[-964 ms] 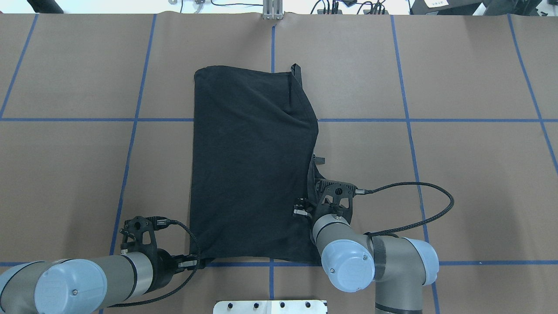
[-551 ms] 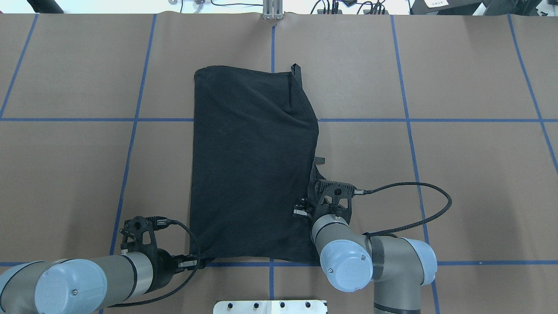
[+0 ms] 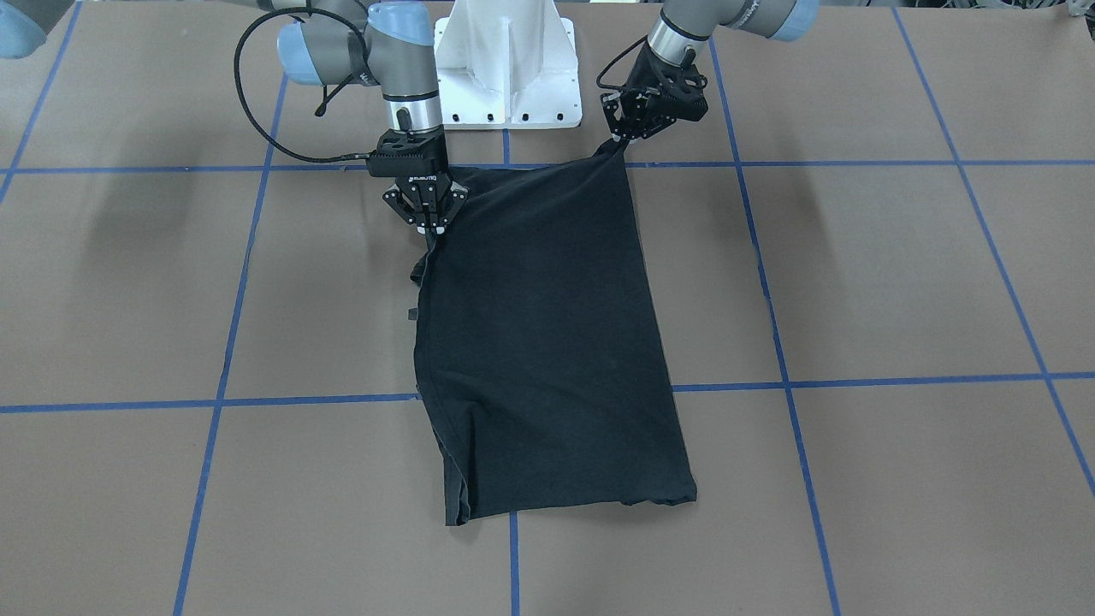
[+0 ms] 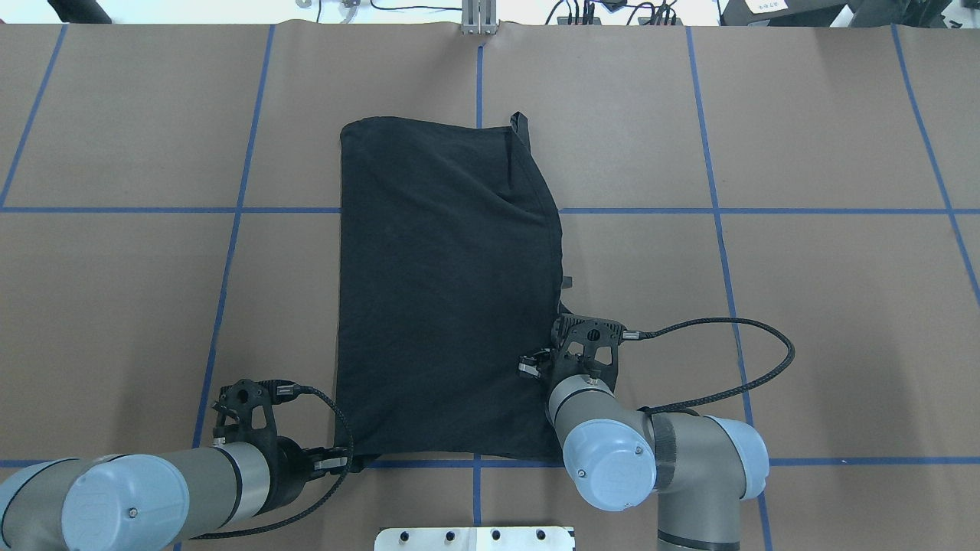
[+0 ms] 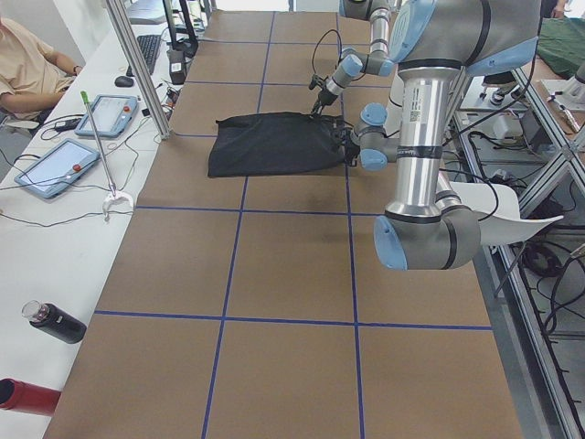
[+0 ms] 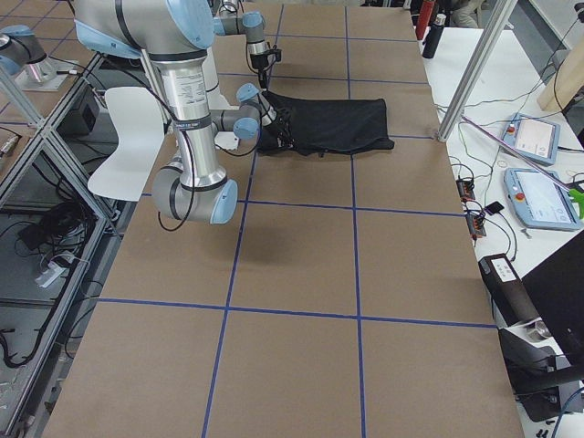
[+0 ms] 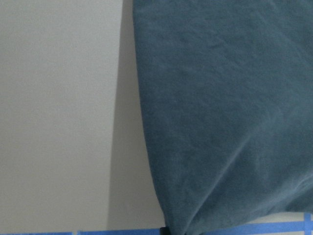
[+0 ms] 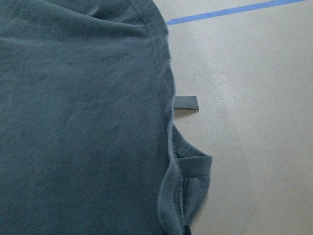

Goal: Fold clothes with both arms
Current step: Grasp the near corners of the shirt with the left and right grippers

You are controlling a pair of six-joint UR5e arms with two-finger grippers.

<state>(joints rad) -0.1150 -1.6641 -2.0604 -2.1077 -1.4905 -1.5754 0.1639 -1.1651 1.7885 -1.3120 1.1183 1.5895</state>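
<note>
The clothes are one black T-shirt [image 4: 444, 291], lying folded lengthwise into a tall strip in the middle of the brown table; no print shows. My left gripper [image 4: 354, 461] is at the shirt's near left corner and shut on it; the front-facing view shows that corner [image 3: 618, 147] drawn up to the fingers. My right gripper [image 3: 428, 229] points down at the shirt's right edge with its fingers pinched on the fabric. From overhead its fingertips are hidden under its own wrist. The right wrist view shows a sleeve [image 8: 188, 171] poking out from the edge.
The white pedestal base [image 3: 509, 68] stands just in front of the shirt's near hem. Blue tape lines [image 4: 712, 210] grid the table. A small grey tag [image 8: 187, 102] sticks out beside the shirt's right edge. A seated person [image 5: 27, 64], tablets [image 5: 55, 169] and bottles [image 5: 55, 322] are on the far side.
The shirt's right edge beside my right gripper has shifted a little to the right, and that gripper has closed. The left arm has held still.
</note>
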